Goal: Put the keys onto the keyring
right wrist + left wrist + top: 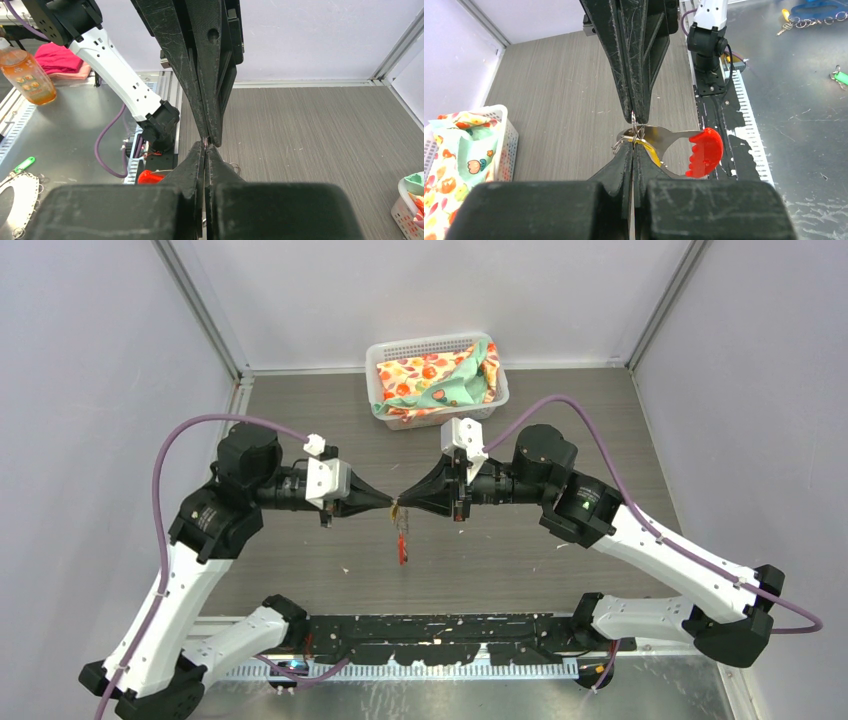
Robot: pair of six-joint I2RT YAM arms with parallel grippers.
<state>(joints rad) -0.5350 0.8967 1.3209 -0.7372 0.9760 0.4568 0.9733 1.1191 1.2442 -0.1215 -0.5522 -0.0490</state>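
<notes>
The keyring (667, 136) is held up over the middle of the grey wood-grain tabletop (559, 90), at the spot where the two arms meet tip to tip. In the left wrist view its curved silver band sweeps out to one side of the fingertips and ends in the red oblong tag (704, 152). From above, the tag hangs straight down below the meeting point. The brass-yellow key (651, 152) lies tight against the band right at the fingertips, only a strip of it showing, and I cannot tell whether it is threaded on or only pressed alongside. The black-headed key cannot be made out in any view.

The left gripper (632, 148) has its fingers pressed fully together with the silver band and the yellow key emerging from between the tips, so it is clamped on the keyring. The right gripper (636, 114) comes in from the opposite side, its fingers likewise closed with no gap, pinching a thin silver loop (634, 121) that stands up between the two sets of tips. Whether that loop belongs to the key or to the keyring is not clear.

At the far edge of the tabletop, well apart from the grippers, stands a white basket (430, 342) holding a floral cloth (425, 375).
</notes>
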